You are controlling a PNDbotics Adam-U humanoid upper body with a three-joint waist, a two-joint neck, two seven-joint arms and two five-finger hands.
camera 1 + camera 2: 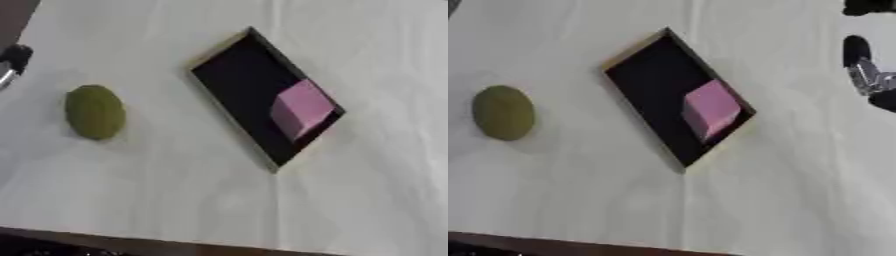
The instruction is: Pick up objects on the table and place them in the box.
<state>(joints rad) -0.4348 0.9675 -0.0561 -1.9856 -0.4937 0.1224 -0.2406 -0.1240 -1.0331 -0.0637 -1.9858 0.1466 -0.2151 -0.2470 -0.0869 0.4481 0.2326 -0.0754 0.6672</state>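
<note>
One pink block already lies inside the black box. A green object waits on the desk left of the box. The left hand and right hand hold nothing; the right hand's fingers are spread wide, but I cannot tell the left hand's spread.

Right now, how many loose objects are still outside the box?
1: the green oval object lies on the white table, left of the box. The pink block is already inside the box. No other loose object shows.
</note>
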